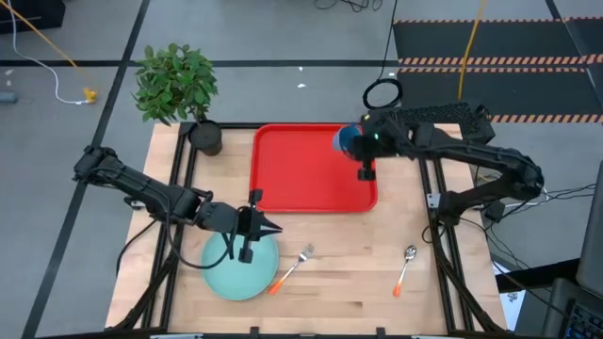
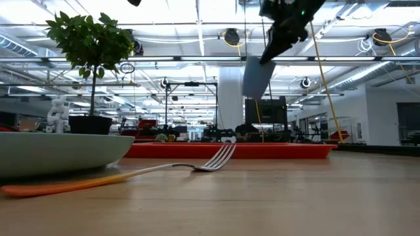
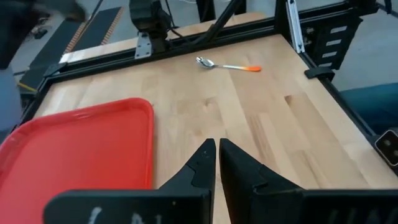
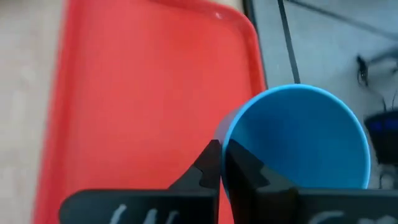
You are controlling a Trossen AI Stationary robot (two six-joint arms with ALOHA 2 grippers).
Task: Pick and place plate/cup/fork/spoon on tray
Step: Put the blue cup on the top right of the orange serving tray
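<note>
The red tray (image 1: pixel 311 174) lies at the table's far middle. My right gripper (image 4: pixel 221 152) is shut on the blue cup (image 1: pixel 345 139) above the tray's far right corner; in the low view the cup (image 2: pixel 256 75) hangs high above the tray (image 2: pixel 262 151). My left gripper (image 1: pixel 262 226) is shut and empty, above the far edge of the mint plate (image 1: pixel 231 273), which lies flat at the near left. The fork (image 1: pixel 294 266) lies just right of the plate. The spoon (image 1: pixel 405 266) lies at the near right. My right gripper pinches the cup's rim (image 4: pixel 225 134) on the side nearest the gripper, one finger (image 4: pixel 249 171) inside the cup and one finger (image 4: pixel 205 165) outside against its wall. The cup is lifted clear of the tray and hangs tilted below the gripper.
A potted plant (image 1: pixel 179 89) stands at the table's far left corner, left of the tray. Black frame rails (image 1: pixel 438 235) run along the table's left and right sides. Bare wood lies between the fork and the spoon.
</note>
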